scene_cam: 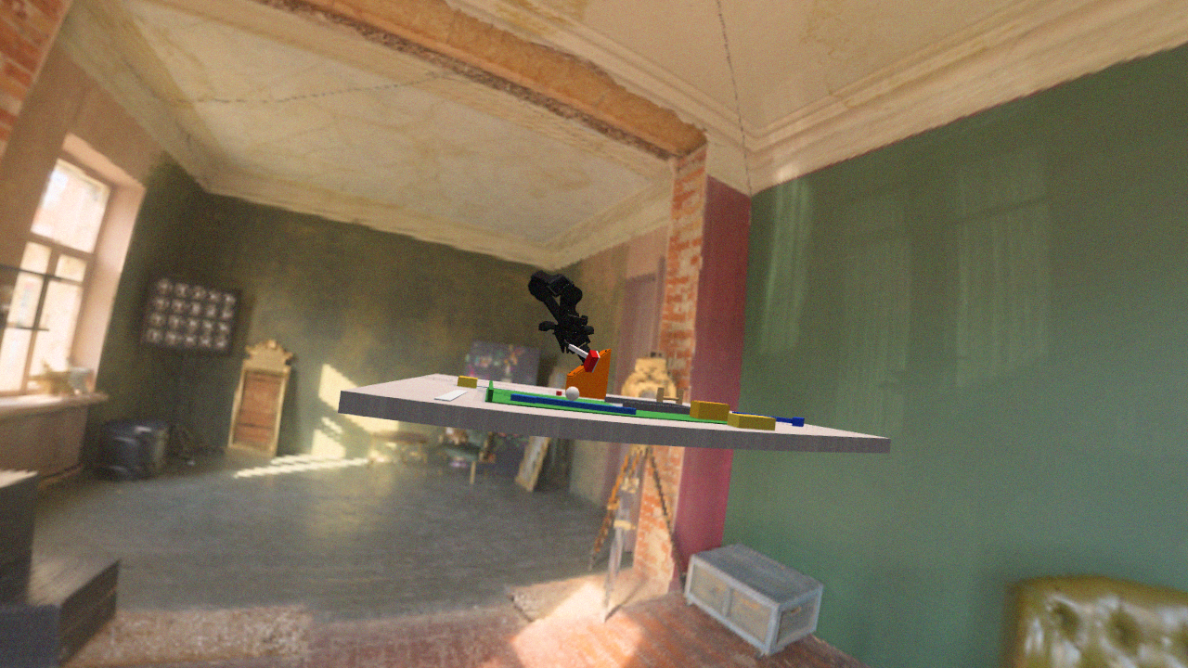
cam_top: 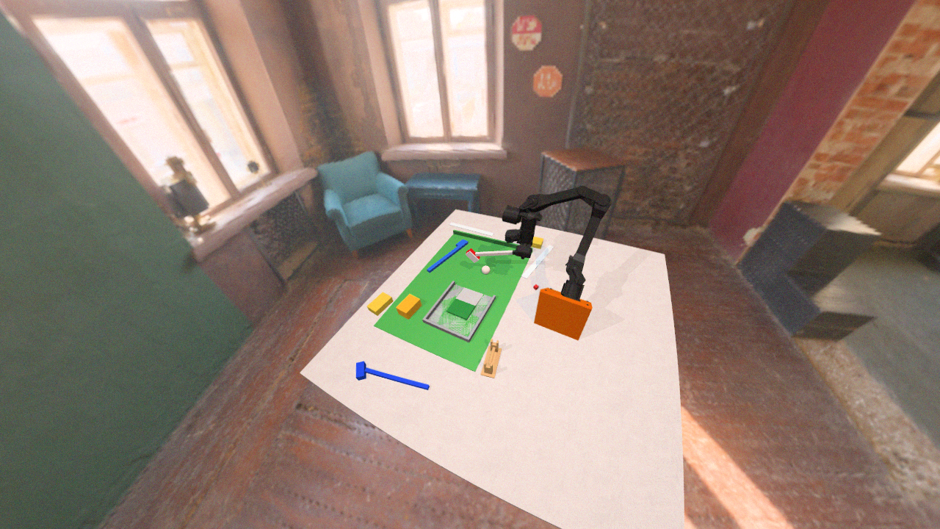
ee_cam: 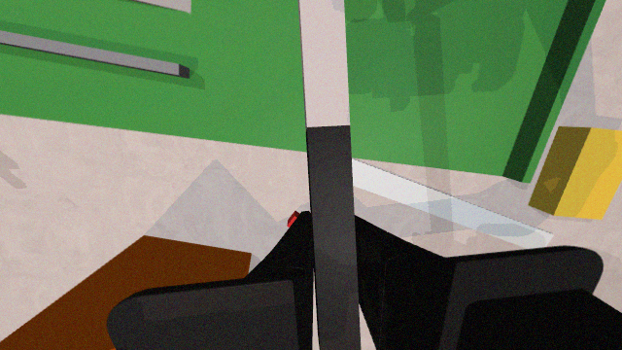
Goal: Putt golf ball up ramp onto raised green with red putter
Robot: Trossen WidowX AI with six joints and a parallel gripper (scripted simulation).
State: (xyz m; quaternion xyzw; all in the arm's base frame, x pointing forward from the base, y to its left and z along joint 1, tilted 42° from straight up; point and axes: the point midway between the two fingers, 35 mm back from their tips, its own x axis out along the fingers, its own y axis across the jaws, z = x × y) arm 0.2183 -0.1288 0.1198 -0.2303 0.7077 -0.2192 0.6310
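Fingers of the gripper clenched on the dark grip of the red-headed putter, head raised above the green mat. Golf ball rests on the mat, off the raised green.

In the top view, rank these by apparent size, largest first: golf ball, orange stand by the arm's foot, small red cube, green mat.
1. Green mat
2. Orange stand
3. Golf ball
4. Red cube

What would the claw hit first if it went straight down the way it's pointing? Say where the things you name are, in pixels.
Probably the green mat (cam_top: 501, 283) (scene_cam: 680, 416) (ee_cam: 243, 107) near its edge, or the tabletop (cam_top: 591, 408) (ee_cam: 73, 175) just beside it. The claw (cam_top: 523, 251) (scene_cam: 573, 345) (ee_cam: 322, 218) hangs above, and depth is unclear.
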